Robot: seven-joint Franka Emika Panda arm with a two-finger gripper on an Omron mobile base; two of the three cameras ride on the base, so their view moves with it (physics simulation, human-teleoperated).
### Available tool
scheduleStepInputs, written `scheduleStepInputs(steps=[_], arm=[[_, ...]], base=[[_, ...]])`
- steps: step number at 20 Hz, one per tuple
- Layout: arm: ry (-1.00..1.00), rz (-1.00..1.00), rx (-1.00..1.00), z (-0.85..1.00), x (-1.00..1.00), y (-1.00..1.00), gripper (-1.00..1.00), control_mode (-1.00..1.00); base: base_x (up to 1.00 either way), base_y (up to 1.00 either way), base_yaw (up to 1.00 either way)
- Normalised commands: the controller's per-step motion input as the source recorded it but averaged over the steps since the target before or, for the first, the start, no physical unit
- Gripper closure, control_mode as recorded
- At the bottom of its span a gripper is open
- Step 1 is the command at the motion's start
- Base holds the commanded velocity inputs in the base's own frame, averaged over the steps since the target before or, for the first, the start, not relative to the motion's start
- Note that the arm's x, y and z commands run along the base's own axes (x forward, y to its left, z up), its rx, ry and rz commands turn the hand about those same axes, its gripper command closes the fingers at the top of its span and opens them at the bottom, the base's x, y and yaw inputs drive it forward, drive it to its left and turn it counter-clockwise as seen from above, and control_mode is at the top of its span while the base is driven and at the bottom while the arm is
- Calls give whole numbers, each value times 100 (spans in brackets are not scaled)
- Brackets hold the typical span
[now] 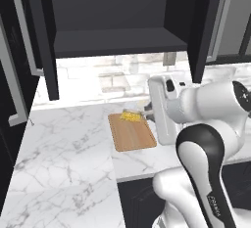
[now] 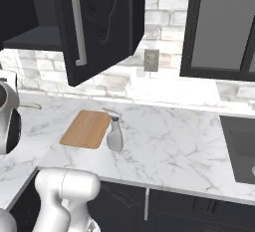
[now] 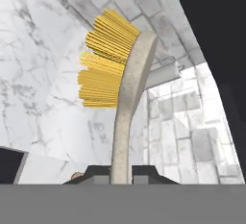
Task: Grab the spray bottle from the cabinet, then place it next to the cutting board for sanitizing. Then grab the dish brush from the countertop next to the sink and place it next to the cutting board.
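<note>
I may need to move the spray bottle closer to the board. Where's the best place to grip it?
Grip the spray bottle at its narrow neck just under the trigger head, coming from its open counter side, away from the cutting board. It stands upright, and its base looks wider.

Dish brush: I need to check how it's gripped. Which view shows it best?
The hand view: the dish brush stands close up, pale handle clamped in the claw, yellow bristles fanned left. The left base view shows just a yellow patch above the cutting board.

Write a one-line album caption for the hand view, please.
Gripper shut on the dish brush, its yellow bristles fanned out above the marble countertop.
</note>
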Motion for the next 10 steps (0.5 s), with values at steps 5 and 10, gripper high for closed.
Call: scheduleStepInputs(steps=[5, 10], arm=[[0, 0, -17, -59, 35, 62, 100, -100], [0, -3, -17, -59, 34, 54, 100, -100]], base=[[0, 0, 0], [0, 0, 0]])
